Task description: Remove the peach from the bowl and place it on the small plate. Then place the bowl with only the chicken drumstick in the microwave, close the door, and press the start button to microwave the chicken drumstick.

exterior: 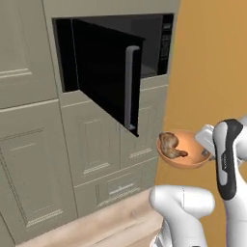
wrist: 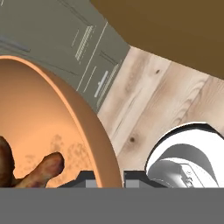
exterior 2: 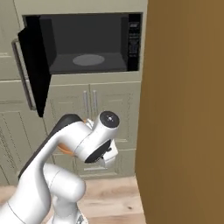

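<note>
- Left base view: bowl (exterior: 190, 154) held in the air, below and right of the microwave (exterior: 157, 41); chicken drumstick (exterior: 170, 145) inside.
- Gripper (wrist: 108, 179): fingers pinched on the bowl's rim.
- Door (exterior: 103, 72): swung open.

In the right base view, the bowl (exterior 2: 65, 150) is almost wholly hidden behind the white arm; a thin orange sliver is all that is seen. In the hand view, the bowl's near rim and the chicken drumstick (wrist: 37, 171) are cut off by the left and bottom edges. The gripper (wrist: 108, 180) is largely masked there, its fingertips (wrist: 133, 178) apparently pinching the rim. In the left base view, the microwave (exterior: 161, 46) cavity is screened by the door (exterior: 108, 75). The button panel's markings are too small to read.
</note>
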